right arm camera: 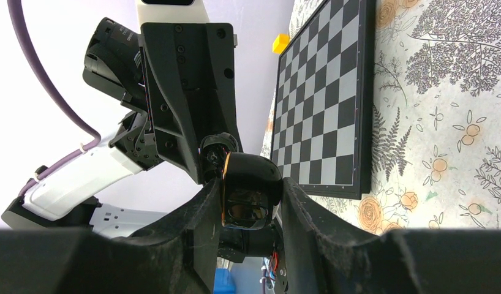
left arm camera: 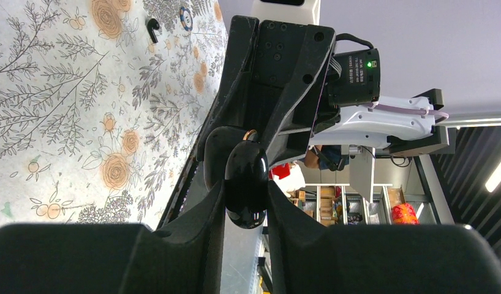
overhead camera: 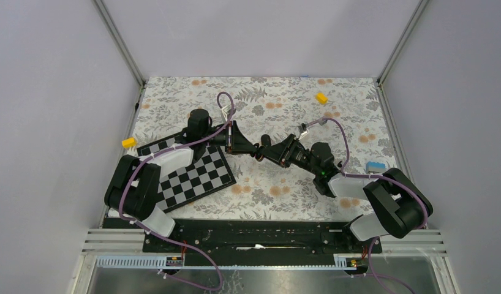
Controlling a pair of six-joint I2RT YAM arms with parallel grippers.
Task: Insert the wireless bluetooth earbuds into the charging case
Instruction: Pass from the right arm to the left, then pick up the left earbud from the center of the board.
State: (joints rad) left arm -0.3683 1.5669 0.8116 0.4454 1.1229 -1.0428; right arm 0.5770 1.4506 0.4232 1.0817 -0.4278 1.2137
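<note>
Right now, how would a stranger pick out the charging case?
Find the chessboard on the left of the floral cloth; just right of it the two arms meet tip to tip above the cloth. The case is the glossy black pebble clamped there by the left fingers and right fingers. Unlike the tiny earbud lying on the cloth, it is bigger and held aloft.

Bright, even light falls from overhead, leaving only soft, faint shadows on the tablecloth (overhead camera: 278,104). The glossy case (left arm camera: 246,184) shows small white glints. A ceiling lamp (left arm camera: 498,177) glares at the left wrist view's edge, and the nearest fingers (right arm camera: 193,245) look soft.
</note>
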